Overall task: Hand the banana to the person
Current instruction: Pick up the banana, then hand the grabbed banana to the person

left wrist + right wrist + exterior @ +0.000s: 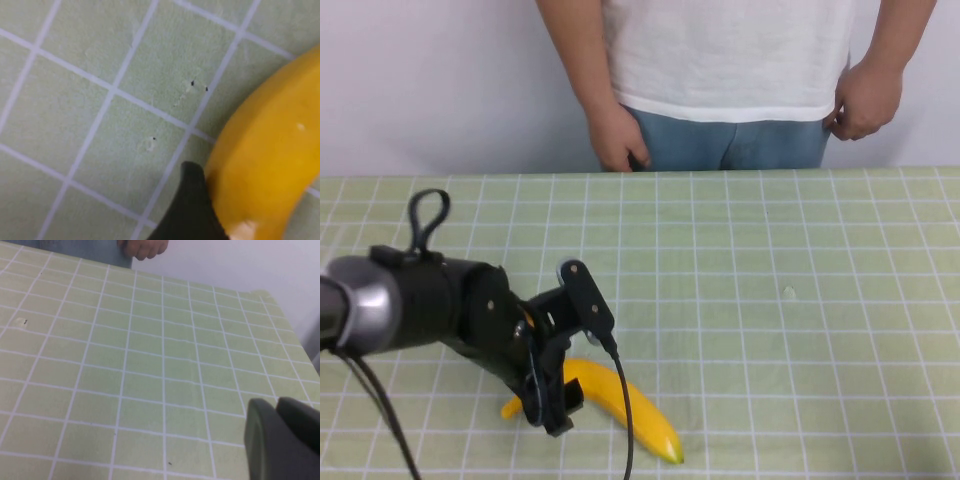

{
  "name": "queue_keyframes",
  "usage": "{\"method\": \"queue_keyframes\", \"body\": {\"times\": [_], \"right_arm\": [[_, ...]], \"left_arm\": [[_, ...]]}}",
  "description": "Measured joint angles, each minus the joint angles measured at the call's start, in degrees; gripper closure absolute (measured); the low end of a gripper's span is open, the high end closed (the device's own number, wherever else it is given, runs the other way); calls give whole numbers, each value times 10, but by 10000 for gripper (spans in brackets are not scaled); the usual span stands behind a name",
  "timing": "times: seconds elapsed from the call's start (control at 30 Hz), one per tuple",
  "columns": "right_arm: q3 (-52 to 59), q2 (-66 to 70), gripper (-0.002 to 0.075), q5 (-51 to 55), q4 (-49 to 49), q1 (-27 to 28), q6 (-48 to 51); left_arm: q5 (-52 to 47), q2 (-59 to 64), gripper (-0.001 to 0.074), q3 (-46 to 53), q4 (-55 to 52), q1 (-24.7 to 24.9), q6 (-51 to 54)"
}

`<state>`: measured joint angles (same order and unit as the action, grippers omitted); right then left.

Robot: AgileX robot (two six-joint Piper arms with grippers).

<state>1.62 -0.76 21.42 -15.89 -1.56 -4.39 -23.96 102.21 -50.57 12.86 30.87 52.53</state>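
Note:
The yellow banana [632, 412] lies on the green grid mat near the front edge, left of centre. My left gripper [548, 398] is down over its stem half and shut on it. In the left wrist view one dark finger [191, 212] presses against the banana's side [270, 160]; the other finger is hidden. The person [730, 60] in a white T-shirt and jeans stands behind the far edge with both hands at their sides. My right gripper [274, 407] is out of the high view; its wrist view shows it shut and empty, low over the mat.
The green grid mat [770, 280] covers the whole table between the banana and the person. The left arm's black cable [625, 430] hangs across the banana. The person's hand [145, 247] shows at the far edge in the right wrist view.

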Motion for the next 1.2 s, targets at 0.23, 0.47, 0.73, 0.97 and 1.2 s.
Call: {"method": "queue_keyframes", "body": {"times": [0.23, 0.47, 0.73, 0.97, 1.2], "right_arm": [[0, 0, 733, 0, 0, 0, 0], [0, 0, 733, 0, 0, 0, 0], [0, 0, 734, 0, 0, 0, 0], [0, 0, 734, 0, 0, 0, 0], [0, 0, 733, 0, 0, 0, 0]], "left_arm": [[2, 31, 366, -5, 0, 0, -25], [-21, 7, 452, -5, 0, 0, -51], [-80, -91, 452, -5, -1, 0, -81], [-72, -205, 452, -5, -1, 0, -146], [-68, -284, 452, -61, -1, 0, -217]]}}
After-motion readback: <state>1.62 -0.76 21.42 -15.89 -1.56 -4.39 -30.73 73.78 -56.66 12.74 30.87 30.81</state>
